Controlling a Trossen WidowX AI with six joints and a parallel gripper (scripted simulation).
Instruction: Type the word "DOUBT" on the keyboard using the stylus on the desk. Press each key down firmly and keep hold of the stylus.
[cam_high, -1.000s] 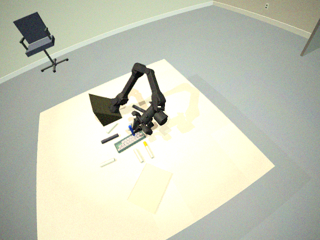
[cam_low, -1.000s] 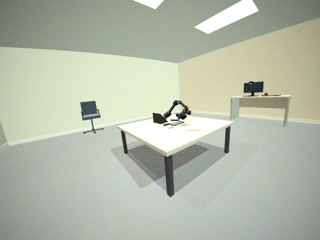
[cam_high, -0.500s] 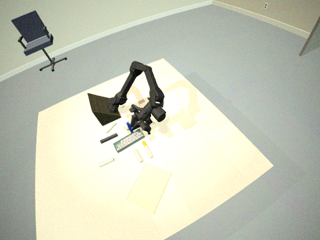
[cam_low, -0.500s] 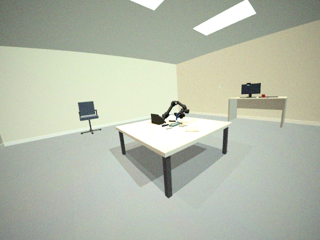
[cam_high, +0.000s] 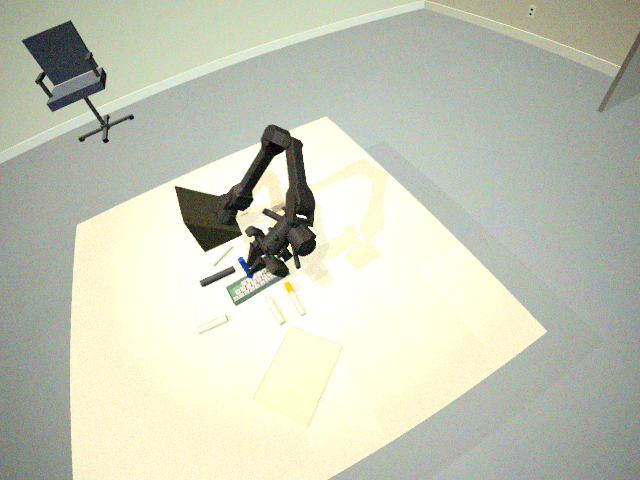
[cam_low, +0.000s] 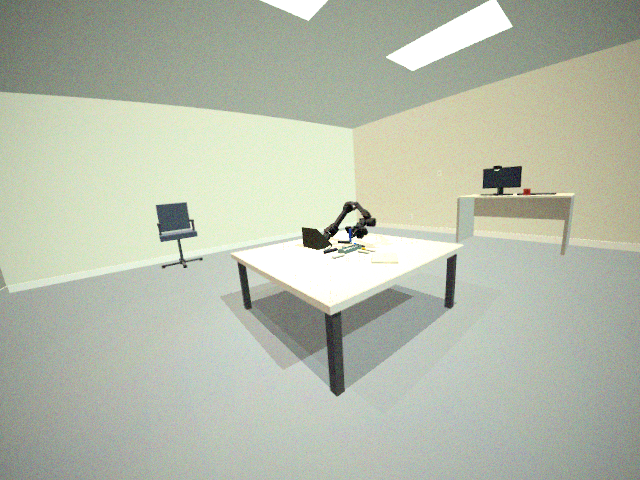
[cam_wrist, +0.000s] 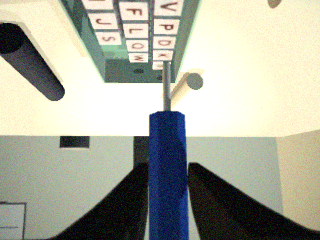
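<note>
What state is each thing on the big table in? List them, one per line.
Claw: shut on the stylus
Stylus: gripped, blue handle between the fingers
Keyboard: lying flat, keys up
Dark cylinder: lying on its side
Yellow-ended stick: lying down
Thin pale rectangle: lying flat

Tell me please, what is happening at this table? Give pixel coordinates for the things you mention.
A black robot arm (cam_high: 296, 165) (cam_low: 338, 219) is using a stylus to work on a keyboard, where it is to type the word "DOUBT". Its gripper (cam_wrist: 167, 171) is closed around the blue handle of the stylus (cam_high: 242, 262) (cam_low: 350, 235) (cam_wrist: 167, 145). The thin metal tip points at the keys near one end of the green keyboard (cam_high: 240, 299) (cam_low: 348, 249) (cam_wrist: 116, 75). I cannot tell if a key is pressed down, or which letters are already typed.
</note>
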